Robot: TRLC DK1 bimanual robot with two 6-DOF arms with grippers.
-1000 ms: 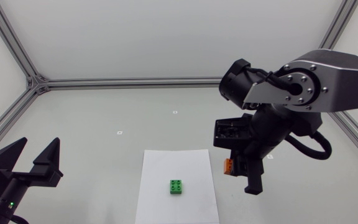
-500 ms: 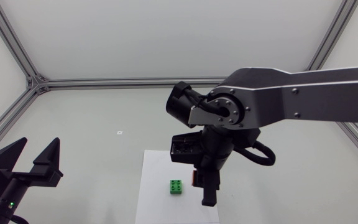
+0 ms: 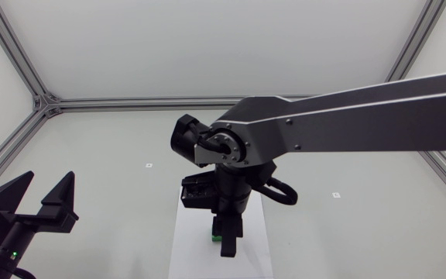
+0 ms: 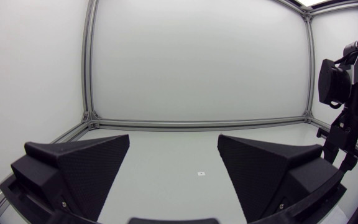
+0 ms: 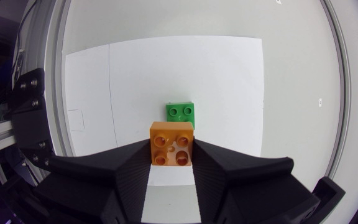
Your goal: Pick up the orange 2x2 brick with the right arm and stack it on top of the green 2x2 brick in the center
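Note:
In the right wrist view the orange 2x2 brick [image 5: 173, 144] sits studs-up between the black fingers of my right gripper [image 5: 173, 154], which is shut on it. The green 2x2 brick [image 5: 180, 112] lies on the white sheet [image 5: 166, 62] just ahead of the orange one and partly hidden behind it. From above, my right arm reaches across to the middle and the right gripper [image 3: 225, 242] hangs over the green brick [image 3: 216, 235], of which only a sliver shows; the orange brick is hidden there. My left gripper [image 3: 46, 183] stands open at the near left, far from both bricks.
The white sheet [image 3: 192, 232] lies at the table's front centre. Aluminium frame rails [image 3: 161, 103] run along the back and sides. In the left wrist view the left gripper [image 4: 176, 168] has nothing between its fingers, and my right arm [image 4: 345, 118] shows off to one side.
My right arm has swung left from the right side to the middle, carrying the orange brick to just over the green brick. The left arm has not moved.

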